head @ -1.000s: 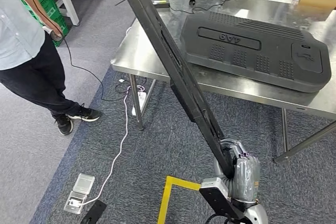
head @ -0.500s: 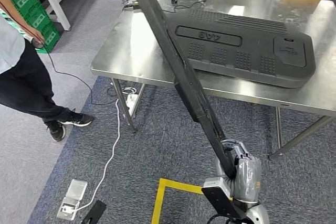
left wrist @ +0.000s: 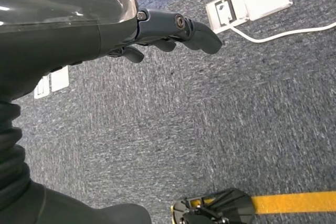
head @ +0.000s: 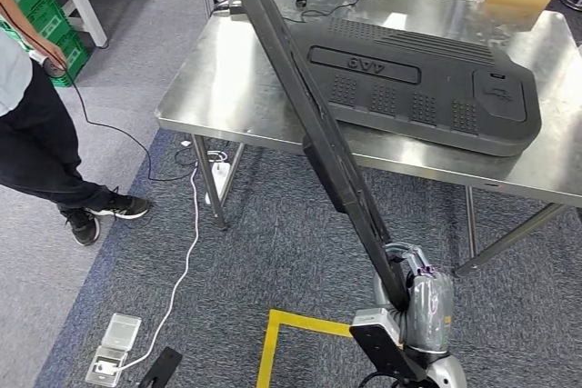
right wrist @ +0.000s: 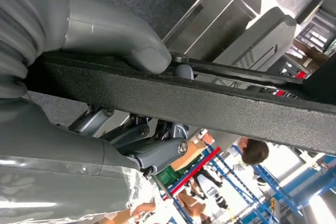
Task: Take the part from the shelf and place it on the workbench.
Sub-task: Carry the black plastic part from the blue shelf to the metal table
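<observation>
Workbench [head: 226,88] nearer, grey carpet [head: 275,261] below.

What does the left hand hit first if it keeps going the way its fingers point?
Probably just the carpet. In the left wrist view the left hand hangs empty above the floor, fingers pointing toward a white floor socket box and its white cable. Depth is unclear, but nothing shows between the hand and these.

Industrial workshop or factory floor. Evidence: stainless-steel workbench [head: 226,88] on grey carpet tiles, yellow floor marking [head: 288,333], green crates [head: 41,15], a floor socket box [head: 113,352] with trailing white cable [head: 185,261], and blue racking [right wrist: 277,192] in the background.
</observation>
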Available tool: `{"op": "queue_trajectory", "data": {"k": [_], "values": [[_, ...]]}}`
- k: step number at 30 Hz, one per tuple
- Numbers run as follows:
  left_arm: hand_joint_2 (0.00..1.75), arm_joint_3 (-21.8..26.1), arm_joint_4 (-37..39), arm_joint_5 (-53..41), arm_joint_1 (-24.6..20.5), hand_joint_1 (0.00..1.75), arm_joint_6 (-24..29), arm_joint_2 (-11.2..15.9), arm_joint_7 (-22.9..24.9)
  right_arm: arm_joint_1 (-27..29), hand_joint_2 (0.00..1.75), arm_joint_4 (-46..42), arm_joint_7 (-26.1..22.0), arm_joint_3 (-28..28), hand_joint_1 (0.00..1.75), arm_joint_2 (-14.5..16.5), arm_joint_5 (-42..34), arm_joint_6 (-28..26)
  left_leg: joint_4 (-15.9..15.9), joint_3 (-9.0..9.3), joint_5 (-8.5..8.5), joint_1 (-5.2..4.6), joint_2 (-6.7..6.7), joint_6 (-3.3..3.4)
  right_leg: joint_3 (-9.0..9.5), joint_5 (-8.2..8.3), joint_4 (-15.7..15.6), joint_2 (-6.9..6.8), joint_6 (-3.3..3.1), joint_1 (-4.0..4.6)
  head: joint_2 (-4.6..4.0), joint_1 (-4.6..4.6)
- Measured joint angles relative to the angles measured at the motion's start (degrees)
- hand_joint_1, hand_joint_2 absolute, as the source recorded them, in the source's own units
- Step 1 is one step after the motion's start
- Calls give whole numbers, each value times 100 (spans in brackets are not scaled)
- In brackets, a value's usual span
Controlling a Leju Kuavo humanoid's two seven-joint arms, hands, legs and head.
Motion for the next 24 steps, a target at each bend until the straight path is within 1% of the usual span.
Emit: {"op": "queue_trajectory", "data": {"k": [5, 12, 19, 22, 24], "values": [[175, 0, 0, -9, -3, 0, -3, 0, -5, 0, 175, -1, 0, -4, 175, 0, -1, 0, 3, -2, -1, -10, 0, 36, 2, 9, -13, -3, 17, -5, 0, -1], [175, 0, 0, -19, -2, 0, -214, 2, -144, 0, 175, 0, 1, -4, 175, 0, -13, 0, 7, -1, 0, -5, 0, 38, 1, 12, -16, -3, 25, -6, 0, -3], [175, -2, 0, -35, -2, 0, -342, 4, -210, -7, 175, 2, 2, 4, 175, 0, -40, 0, 17, -5, 7, -19, 0, 57, -1, 30, -23, -2, 57, -21, 0, -5], [175, -2, 0, -34, -4, 0, -341, 4, -198, -7, 175, 2, 2, 8, 175, 0, -59, 0, 12, -6, 24, -41, 0, 93, 0, 49, -34, 0, 93, -44, 0, -5], [175, -2, 0, -30, -8, 0, -301, 3, -164, -5, 175, 1, 2, 10, 175, 0, -74, 0, -45, 11, 69, -18, 11, 156, -10, 18, -13, -11, 135, -45, 0, -4]]}}
